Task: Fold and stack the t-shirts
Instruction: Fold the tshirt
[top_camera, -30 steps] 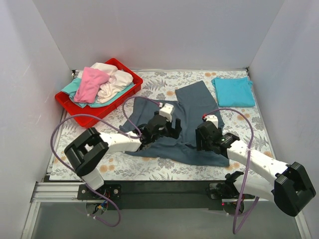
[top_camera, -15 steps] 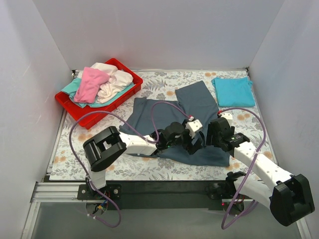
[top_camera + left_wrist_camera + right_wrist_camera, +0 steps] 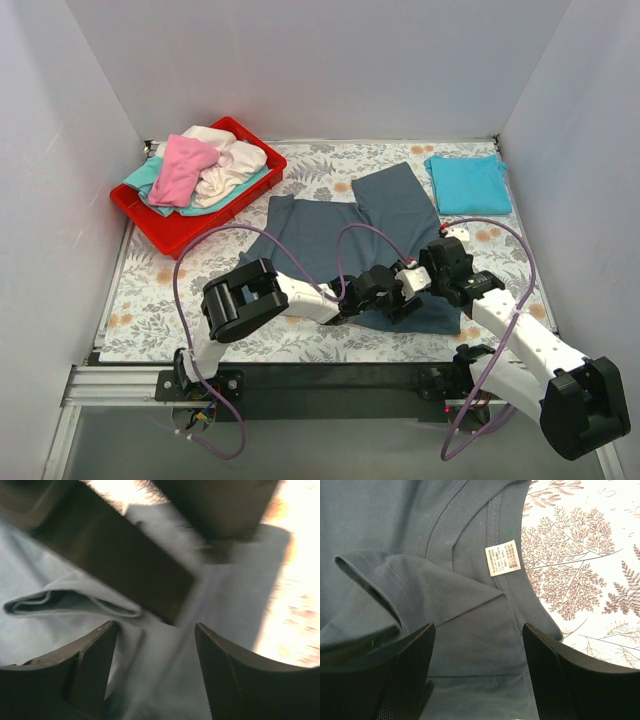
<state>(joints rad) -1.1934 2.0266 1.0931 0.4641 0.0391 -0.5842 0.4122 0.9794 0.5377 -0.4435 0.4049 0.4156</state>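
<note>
Shirt (image 3: 330, 235), slate blue, spread mid-table, neck edge just beside the right gripper (image 3: 477, 675), jaws parted and holding nothing. Left gripper (image 3: 155, 670) likewise parted over a folded sleeve (image 3: 75, 602). Flowered cover (image 3: 150, 290) showing front left.

Top cam high on near side of grey-blue shirt (image 3: 310, 235), facing down over whole bench (image 3: 150, 290); L+R wrist cams close above it, shared by all 3.

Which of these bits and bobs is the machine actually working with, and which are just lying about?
Part of the job:
large slate grey-blue cloth t-shirt on the table
folded turquoise cloth t-shirt at the far right
pink t-shirt, cream-white t-shirt and teal t-shirt, heaped in the tray

Just lying about:
red plastic tray
floral-patterned table cover
</note>
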